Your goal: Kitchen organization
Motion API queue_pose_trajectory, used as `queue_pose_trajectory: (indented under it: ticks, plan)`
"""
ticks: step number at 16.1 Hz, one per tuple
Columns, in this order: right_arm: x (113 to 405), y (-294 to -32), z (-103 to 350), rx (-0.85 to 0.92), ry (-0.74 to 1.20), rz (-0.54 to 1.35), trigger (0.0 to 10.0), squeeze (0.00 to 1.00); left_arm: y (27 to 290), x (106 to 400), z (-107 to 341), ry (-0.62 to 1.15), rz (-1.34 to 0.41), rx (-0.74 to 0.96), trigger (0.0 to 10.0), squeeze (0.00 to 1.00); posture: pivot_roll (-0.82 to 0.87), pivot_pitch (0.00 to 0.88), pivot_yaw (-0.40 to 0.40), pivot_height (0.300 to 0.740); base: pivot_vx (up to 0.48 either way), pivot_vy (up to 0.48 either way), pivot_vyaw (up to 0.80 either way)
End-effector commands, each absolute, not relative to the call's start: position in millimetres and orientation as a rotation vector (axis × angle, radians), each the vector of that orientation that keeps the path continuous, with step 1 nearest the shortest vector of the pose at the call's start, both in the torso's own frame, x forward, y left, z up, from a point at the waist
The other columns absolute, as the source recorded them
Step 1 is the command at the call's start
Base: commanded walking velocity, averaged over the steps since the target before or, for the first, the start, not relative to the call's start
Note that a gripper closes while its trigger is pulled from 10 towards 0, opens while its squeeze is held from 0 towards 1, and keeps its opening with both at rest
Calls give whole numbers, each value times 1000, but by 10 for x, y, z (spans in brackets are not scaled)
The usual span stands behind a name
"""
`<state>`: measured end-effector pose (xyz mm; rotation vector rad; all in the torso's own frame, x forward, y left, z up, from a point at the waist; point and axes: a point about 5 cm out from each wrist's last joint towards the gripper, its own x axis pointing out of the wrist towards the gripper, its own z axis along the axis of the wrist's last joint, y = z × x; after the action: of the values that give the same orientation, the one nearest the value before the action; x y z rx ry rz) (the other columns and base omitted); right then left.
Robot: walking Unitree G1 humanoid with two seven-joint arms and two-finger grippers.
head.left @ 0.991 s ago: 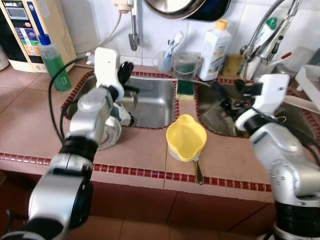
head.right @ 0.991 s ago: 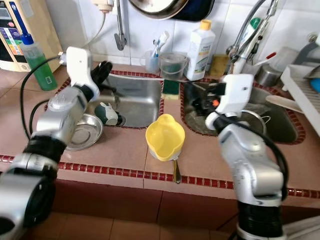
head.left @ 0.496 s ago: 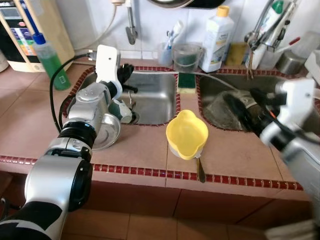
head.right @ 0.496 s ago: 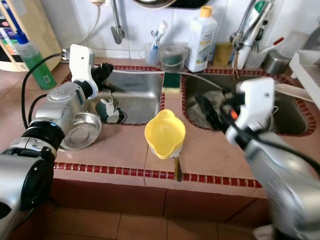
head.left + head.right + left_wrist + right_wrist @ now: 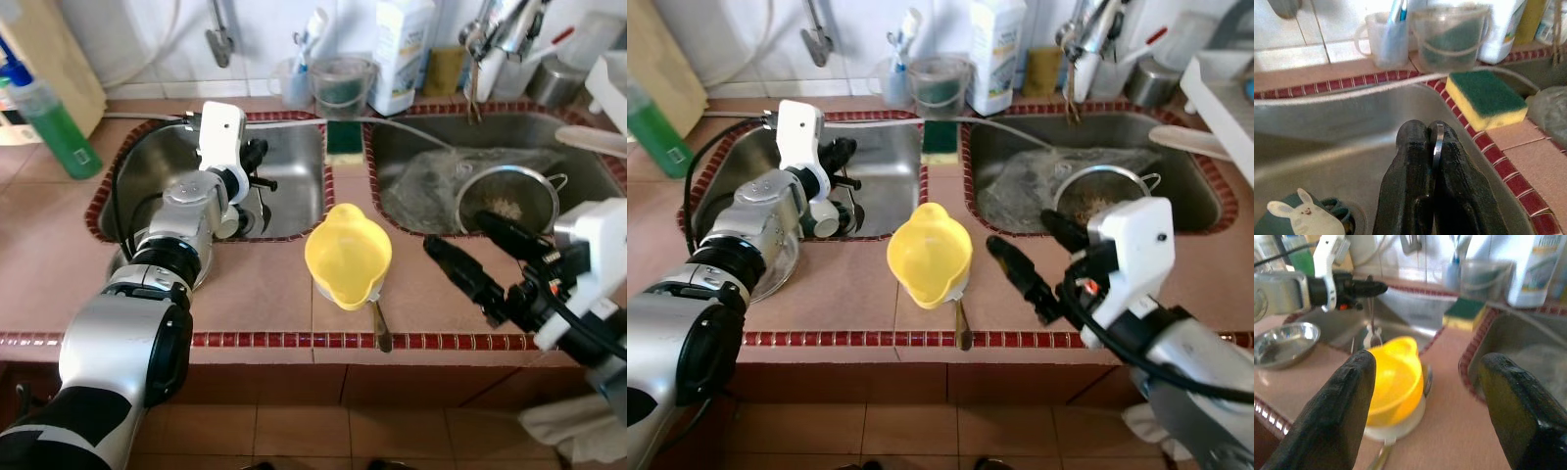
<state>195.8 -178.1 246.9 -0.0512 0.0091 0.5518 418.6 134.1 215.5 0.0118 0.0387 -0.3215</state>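
Two grippers we see: our left gripper (image 5: 1427, 142) pinches a thin metal utensil (image 5: 1437, 147) over the left sink (image 5: 284, 162). Our right gripper (image 5: 480, 259) gapes wide beside the yellow cup (image 5: 348, 257) on the tabletop (image 5: 265, 294).

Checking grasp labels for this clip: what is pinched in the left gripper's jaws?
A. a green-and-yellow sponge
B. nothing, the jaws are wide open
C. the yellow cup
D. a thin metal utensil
D: in the left wrist view the left gripper is closed on a thin metal utensil over the left sink basin, while the sponge lies on the divider and the yellow cup sits on the counter.
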Motion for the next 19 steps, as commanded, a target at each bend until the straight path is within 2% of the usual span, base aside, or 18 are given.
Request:
queue_pose_trajectory:
  ticks: [1,6,12,13,19]
  plan:
    - [1863,-1753,2487,-64,16,584,10000,0,1380,4198,2188,32,-294,12,10000,0,-341,217,114,740,0,0,0]
    - [1698,-1719,2489,-41,36,645,10000,0,1450,4204,2157,59,-235,8,10000,0,-353,231,127,740,0,0,0]
    - [1679,-1718,2497,-31,46,639,10000,0,1525,4195,2087,101,-201,-92,10000,0,-347,241,128,740,0,0,0]
    - [1680,-1719,2497,-31,47,639,10000,0,1533,4195,2089,100,-198,-115,10000,1000,-347,241,128,740,0,0,0]
    - [1705,-1725,2524,-22,51,634,10000,0,1583,4199,2116,102,-191,-123,10000,1000,-331,261,127,740,0,0,0]
